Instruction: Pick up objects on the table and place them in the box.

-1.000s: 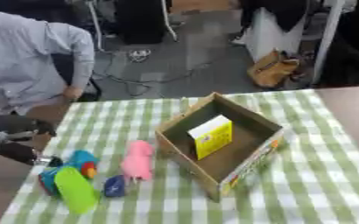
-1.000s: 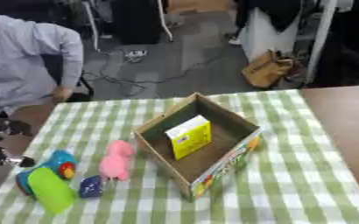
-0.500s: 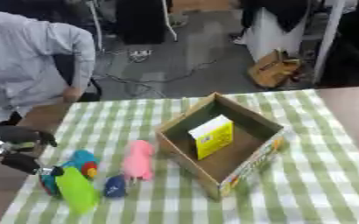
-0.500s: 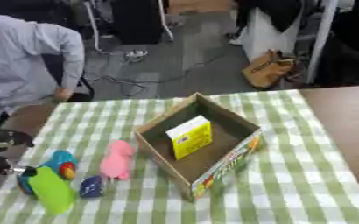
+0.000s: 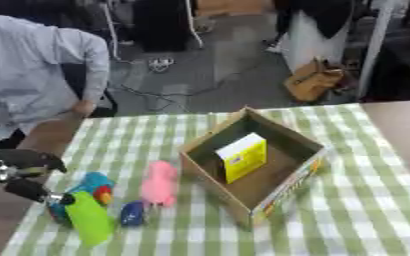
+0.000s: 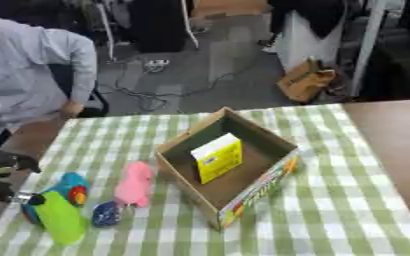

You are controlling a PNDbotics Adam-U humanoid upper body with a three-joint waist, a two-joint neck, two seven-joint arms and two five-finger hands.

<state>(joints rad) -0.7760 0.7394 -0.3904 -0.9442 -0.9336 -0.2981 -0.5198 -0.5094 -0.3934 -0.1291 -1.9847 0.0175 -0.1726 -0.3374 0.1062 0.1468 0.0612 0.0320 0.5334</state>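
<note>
The open cardboard box sits in the middle of the green checked table. A yellow and white carton stands inside it. Just left of the box lies a pink toy. Near that are a small dark blue thing, a blue toy with red and orange on it, and a bright green bottle. The robot's left hand is at the left edge, its dark fingers spread apart right beside the green bottle's top. I cannot tell if they touch it.
</note>
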